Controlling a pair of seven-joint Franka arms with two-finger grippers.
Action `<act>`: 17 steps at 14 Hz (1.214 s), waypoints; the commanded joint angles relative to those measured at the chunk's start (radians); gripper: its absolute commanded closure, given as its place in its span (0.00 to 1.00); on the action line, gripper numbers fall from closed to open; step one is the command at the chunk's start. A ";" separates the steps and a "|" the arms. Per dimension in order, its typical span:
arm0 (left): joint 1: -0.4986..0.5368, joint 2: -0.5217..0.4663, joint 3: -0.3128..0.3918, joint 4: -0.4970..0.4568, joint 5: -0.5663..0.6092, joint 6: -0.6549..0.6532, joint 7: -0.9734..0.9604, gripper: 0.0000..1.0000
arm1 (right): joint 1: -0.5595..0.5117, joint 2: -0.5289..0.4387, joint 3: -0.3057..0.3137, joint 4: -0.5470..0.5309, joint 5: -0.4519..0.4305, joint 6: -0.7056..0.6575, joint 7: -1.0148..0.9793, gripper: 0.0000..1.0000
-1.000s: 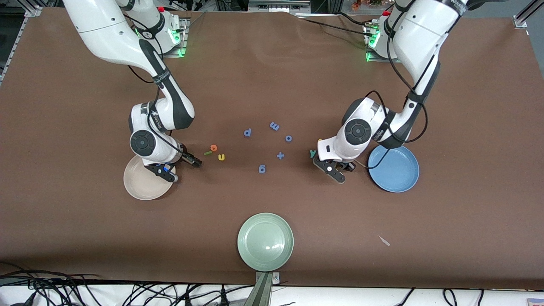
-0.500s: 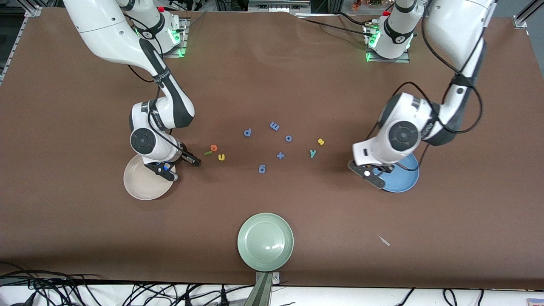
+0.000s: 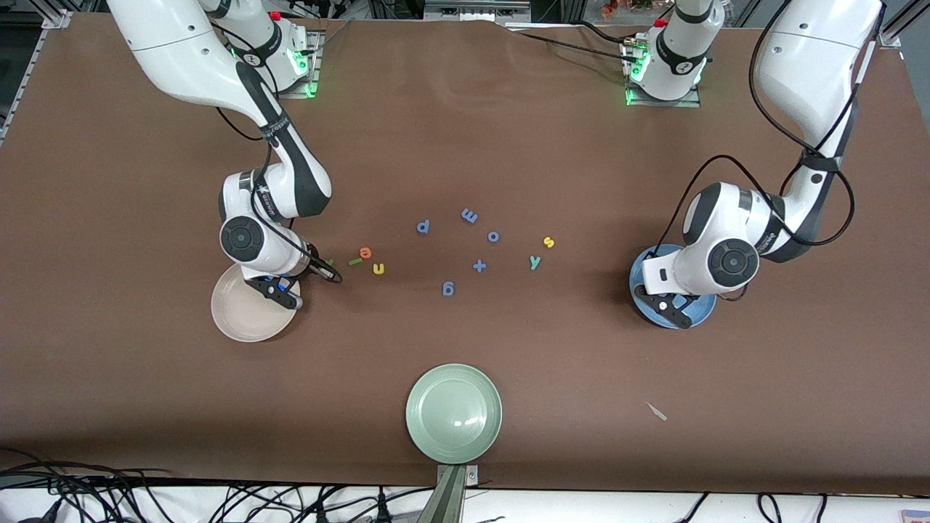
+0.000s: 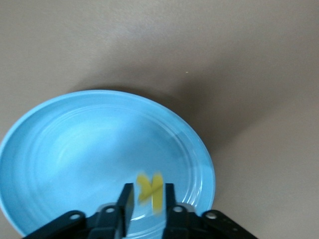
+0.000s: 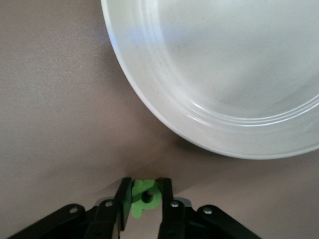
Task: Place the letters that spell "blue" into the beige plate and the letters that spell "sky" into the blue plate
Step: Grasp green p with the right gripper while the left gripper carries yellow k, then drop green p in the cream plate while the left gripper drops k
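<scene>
White arms (image 3: 196, 58), black joints, black cables, black tool fingers (image 4: 126, 201)

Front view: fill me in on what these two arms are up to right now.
The left gripper is over the blue plate with the yellow k between its fingers. The right gripper is at the table beside the beige plate, closed around the green b. The orange e, light green l and yellow u lie on the table nearby, the yellow s and teal y mid-table. Both plates look empty.
</scene>
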State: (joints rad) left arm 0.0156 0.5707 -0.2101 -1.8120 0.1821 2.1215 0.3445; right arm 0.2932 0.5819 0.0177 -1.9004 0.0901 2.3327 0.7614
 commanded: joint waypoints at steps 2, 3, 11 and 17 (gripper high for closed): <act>-0.012 -0.035 -0.028 0.022 0.028 -0.037 -0.007 0.00 | 0.000 -0.054 0.001 -0.032 0.016 -0.030 -0.013 0.92; -0.022 -0.054 -0.047 0.022 0.025 -0.038 -0.010 0.00 | -0.002 -0.068 -0.002 -0.028 0.016 -0.050 -0.016 0.92; -0.164 0.009 -0.147 0.097 0.011 -0.025 -0.217 0.00 | -0.028 -0.088 -0.145 0.087 0.002 -0.238 -0.387 0.89; -0.295 0.145 -0.141 0.145 0.028 0.079 -0.524 0.00 | -0.036 -0.074 -0.139 0.090 0.016 -0.219 -0.363 0.48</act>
State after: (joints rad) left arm -0.2618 0.6483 -0.3603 -1.7055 0.1820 2.1619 -0.1031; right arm 0.2500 0.5080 -0.1279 -1.8203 0.0900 2.1133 0.3840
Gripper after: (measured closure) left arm 0.000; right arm 0.507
